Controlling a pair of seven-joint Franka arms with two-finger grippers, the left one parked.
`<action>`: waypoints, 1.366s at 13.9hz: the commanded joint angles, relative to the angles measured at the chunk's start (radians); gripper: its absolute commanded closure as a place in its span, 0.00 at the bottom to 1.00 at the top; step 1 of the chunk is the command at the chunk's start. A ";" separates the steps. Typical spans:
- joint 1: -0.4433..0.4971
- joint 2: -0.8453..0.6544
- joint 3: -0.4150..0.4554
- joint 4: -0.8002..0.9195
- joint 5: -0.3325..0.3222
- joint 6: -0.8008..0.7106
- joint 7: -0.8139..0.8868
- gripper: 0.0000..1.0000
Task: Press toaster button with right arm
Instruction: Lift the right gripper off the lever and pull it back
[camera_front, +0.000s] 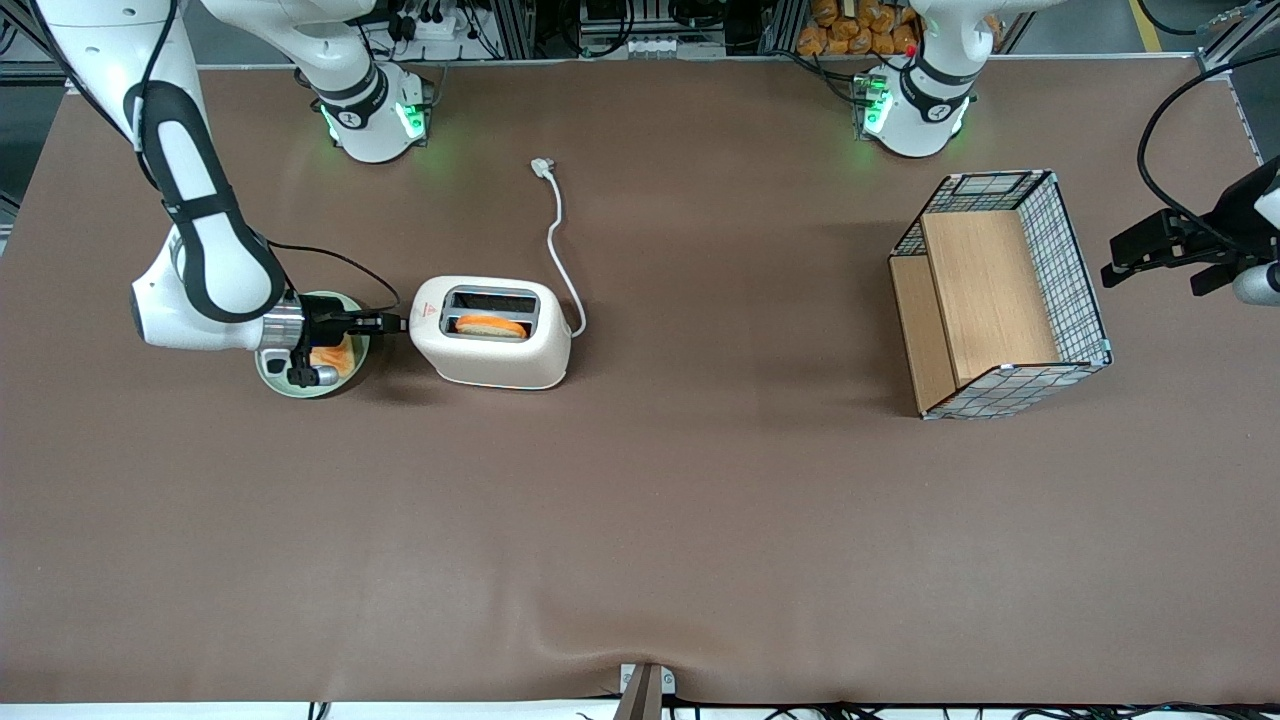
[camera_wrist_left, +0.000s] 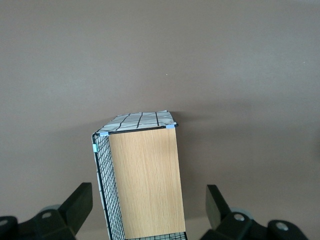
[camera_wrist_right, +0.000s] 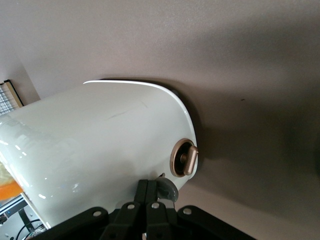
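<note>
We see a brown desk (camera_front: 640, 520) with nothing on its nearest part. Farther in, toward the working arm's end, the toaster (camera_front: 490, 331) lies about midway between the near and far edges, one slice (camera_front: 491, 326) showing in the slot nearer the front camera. A red triangle (camera_front: 428, 312) marks its top at the narrow end that faces the right arm (camera_front: 205, 250).

The gripper (camera_front: 392, 322) is level with that narrow end, its tip touching or just short of it. In the wrist view the fingers (camera_wrist_right: 141, 197) are pressed together, closed on nothing, and their tip meets the grey button (camera_wrist_right: 167, 187) low on the toaster's end. Just beside the button sits a round copper-coloured dial (camera_wrist_right: 184, 157).

Under the wrist lies a green plate (camera_front: 275, 375) holding another slice (camera_front: 335, 357), just beside the toaster on the working arm's side.

Toward the parked arm's end, a wire basket (camera_front: 1085, 290) with a wooden insert (camera_front: 985, 290) stands well apart from the toaster.

Farther still, the white cord (camera_front: 556, 250) runs from the toaster toward the far edge and ends in a loose plug (camera_front: 542, 166) lying on the desk.
</note>
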 joint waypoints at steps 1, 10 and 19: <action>-0.016 0.030 0.012 0.038 0.016 -0.014 -0.018 1.00; -0.064 0.002 -0.016 0.276 -0.203 -0.311 0.227 1.00; -0.055 -0.071 -0.008 0.646 -0.533 -0.597 0.462 0.00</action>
